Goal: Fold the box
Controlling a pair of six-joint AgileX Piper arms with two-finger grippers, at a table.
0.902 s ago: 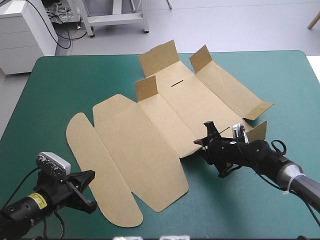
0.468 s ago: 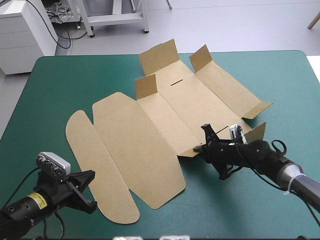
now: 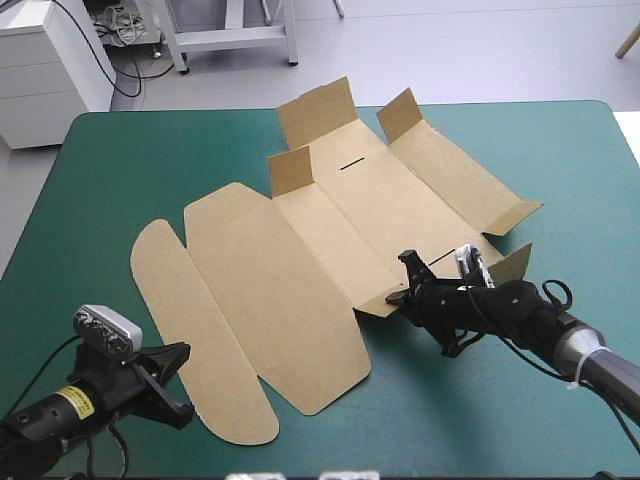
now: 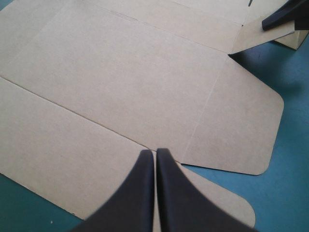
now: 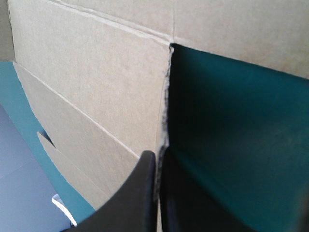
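Box: The box (image 3: 300, 260) is a brown sheet. It lies mostly flat in the middle of the bench (image 3: 130, 160) and is not a tray yet.
Standing bits: A few small flaps (image 3: 293, 175) on the far side stand up. The big panels lie down.
Right tool: The right tool (image 3: 402, 288) is pinched almost closed on the box's near right edge, with the board between its black fingers. That bit of the edge sits a little above the teal-green cover.
Why it holds there: I think it grips the edge so it can swing that side up along its crease and make a wall.
Left tool: The left tool (image 3: 170, 378) has its fingers pressed together in a point and holds nothing. It hangs at the near left, right by the round flap (image 3: 190, 330).
Why it waits there: My guess is that it is ready to press the sheet down or nudge the round flap.
Edges: The far flaps come close to the bench's far edge. The round flap comes close to the near edge.
Open room: There is lots of bare cover to the right, at the far left, and along part of the near edge.
Watch out: Nothing pins the sheet down, so it may slide when one side goes up.
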